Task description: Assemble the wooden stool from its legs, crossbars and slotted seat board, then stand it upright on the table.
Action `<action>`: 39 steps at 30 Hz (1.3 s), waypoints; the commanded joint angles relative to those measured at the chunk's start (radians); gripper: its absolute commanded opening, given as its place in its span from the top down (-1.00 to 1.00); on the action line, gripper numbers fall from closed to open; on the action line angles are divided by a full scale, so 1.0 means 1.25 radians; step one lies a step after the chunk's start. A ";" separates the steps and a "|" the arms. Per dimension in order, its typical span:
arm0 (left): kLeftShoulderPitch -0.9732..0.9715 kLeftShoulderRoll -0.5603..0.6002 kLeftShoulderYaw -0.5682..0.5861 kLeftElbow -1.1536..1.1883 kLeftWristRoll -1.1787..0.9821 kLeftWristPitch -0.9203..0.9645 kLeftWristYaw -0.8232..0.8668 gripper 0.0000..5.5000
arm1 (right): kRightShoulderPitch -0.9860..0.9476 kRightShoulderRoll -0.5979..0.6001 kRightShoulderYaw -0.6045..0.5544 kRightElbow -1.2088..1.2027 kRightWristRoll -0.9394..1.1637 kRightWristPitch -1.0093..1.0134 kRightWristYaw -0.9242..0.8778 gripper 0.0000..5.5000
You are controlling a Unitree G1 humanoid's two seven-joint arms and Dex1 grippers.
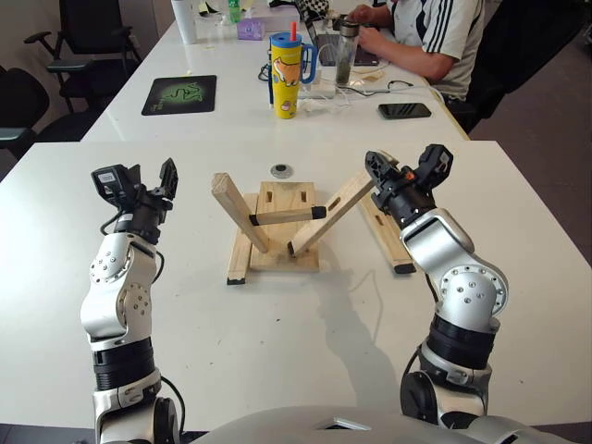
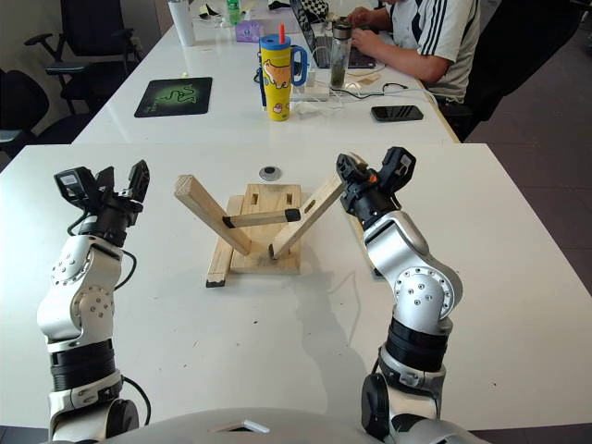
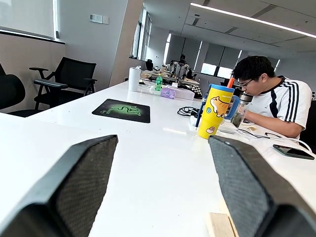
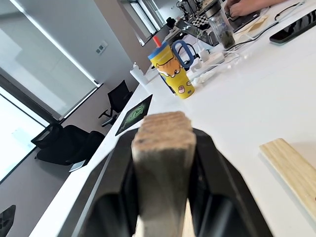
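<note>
- R gripper (image 1: 405,166) clamped on top end of tilted leg (image 1: 333,213).
- That leg not yet joined by crossbar (image 1: 289,216) to 2nd tilted leg (image 1: 236,208); lower ends at slotted seat board (image 1: 294,256), flat on table (image 1: 277,351).
- L gripper (image 1: 139,178) fingers apart, empty, left of assy.
- Spare leg (image 1: 393,245) flat by R arm.

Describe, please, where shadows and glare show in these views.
Left eye view: soft, faint shadows fall on the table on the robot's side of the seat board. Left wrist view: the ceiling light strip glares and the table gleams. Right wrist view: the window is washed white; the leg's near face is in shade.
</note>
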 commanded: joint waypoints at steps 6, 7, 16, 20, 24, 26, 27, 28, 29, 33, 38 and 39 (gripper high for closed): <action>0.003 0.000 -0.009 -0.020 0.011 0.003 0.005 -0.24 | 0.078 -0.026 0.005 -0.021 -0.134 -0.070 -0.020 0.63; 0.002 0.001 -0.009 -0.019 0.010 0.003 0.005 -0.24 | 0.086 -0.028 0.007 -0.018 -0.143 -0.075 -0.016 0.63; -0.011 -0.008 -0.024 -0.029 0.004 0.014 0.009 -0.24 | 0.134 -0.086 0.116 0.040 -0.258 -0.207 0.155 0.63; -0.021 -0.017 -0.036 -0.045 -0.004 0.026 0.013 -0.24 | 0.135 -0.108 0.167 0.070 -0.315 -0.269 0.226 0.63; -0.026 -0.030 -0.043 -0.066 -0.009 0.038 0.022 -0.24 | 0.154 -0.099 0.160 0.126 -0.355 -0.285 0.209 0.63; -0.027 -0.037 -0.052 -0.070 -0.007 0.040 0.024 -0.24 | 0.158 -0.090 0.161 0.145 -0.363 -0.298 0.207 0.63; -0.026 -0.040 -0.055 -0.072 -0.007 0.040 0.025 -0.24 | 0.154 -0.085 0.167 0.153 -0.364 -0.304 0.211 0.63; -0.026 -0.043 -0.058 -0.075 -0.007 0.042 0.026 -0.24 | 0.149 -0.080 0.172 0.160 -0.366 -0.310 0.216 0.63; -0.028 -0.045 -0.062 -0.079 -0.008 0.043 0.026 -0.24 | 0.141 -0.078 0.180 0.166 -0.367 -0.310 0.220 0.63; -0.046 -0.051 -0.079 -0.085 -0.015 0.047 0.017 -0.24 | 0.090 -0.085 0.225 0.202 -0.391 -0.273 0.227 0.63; -0.055 -0.066 -0.107 -0.093 -0.012 0.046 0.025 -0.24 | 0.062 -0.101 0.254 0.206 -0.435 -0.271 0.239 0.63; -0.057 -0.073 -0.116 -0.096 -0.012 0.048 0.027 -0.24 | 0.061 -0.105 0.258 0.204 -0.447 -0.278 0.241 0.63</action>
